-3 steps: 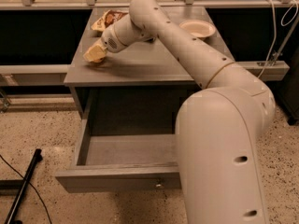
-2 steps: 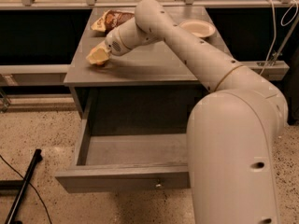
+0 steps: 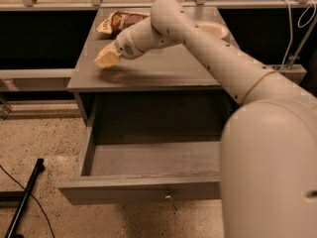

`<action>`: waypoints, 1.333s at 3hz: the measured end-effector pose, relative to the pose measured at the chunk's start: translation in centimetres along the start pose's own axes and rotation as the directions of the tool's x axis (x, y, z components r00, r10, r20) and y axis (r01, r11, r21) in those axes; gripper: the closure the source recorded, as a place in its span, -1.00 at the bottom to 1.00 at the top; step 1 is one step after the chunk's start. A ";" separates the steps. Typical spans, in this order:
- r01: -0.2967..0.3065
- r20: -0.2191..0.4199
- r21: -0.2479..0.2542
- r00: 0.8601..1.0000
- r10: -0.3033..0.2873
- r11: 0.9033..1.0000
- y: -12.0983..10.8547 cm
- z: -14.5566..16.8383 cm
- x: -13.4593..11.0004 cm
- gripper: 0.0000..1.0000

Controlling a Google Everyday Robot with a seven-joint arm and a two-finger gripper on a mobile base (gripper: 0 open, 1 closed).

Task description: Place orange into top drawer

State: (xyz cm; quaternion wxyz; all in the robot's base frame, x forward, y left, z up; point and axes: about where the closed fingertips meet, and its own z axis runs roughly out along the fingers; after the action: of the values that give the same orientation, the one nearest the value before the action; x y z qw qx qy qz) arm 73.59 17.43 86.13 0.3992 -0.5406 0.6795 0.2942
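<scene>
Camera view: my pale cream gripper (image 3: 108, 58) sits low over grey wooden tabletop (image 3: 168, 68), near left edge, just in front of brown crinkled snack bag (image 3: 121, 21) at far left corner. Over last second it has crept slightly rightward, slight lift. Cannot tell how wide it stands, but it holds the small orange. Small round orange not seen in open, held in gripper. Wide shallow grey wooden top drawer (image 3: 148, 157) stands pulled out below front edge. Judgement: pick unfinished, transfer to drawer not begun.
</scene>
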 end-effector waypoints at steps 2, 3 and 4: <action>0.178 0.171 -0.035 0.971 -0.170 0.983 9.2 -7.7 1.8 1.00; 0.191 0.113 -0.094 0.977 -0.180 0.977 12.8 -9.0 8.1 1.00; 0.160 0.045 -0.126 0.987 -0.155 0.979 15.5 -10.7 14.6 1.00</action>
State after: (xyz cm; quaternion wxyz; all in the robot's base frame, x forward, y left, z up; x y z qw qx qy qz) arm 54.75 4.99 78.45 0.3973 -0.6121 0.6072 0.3143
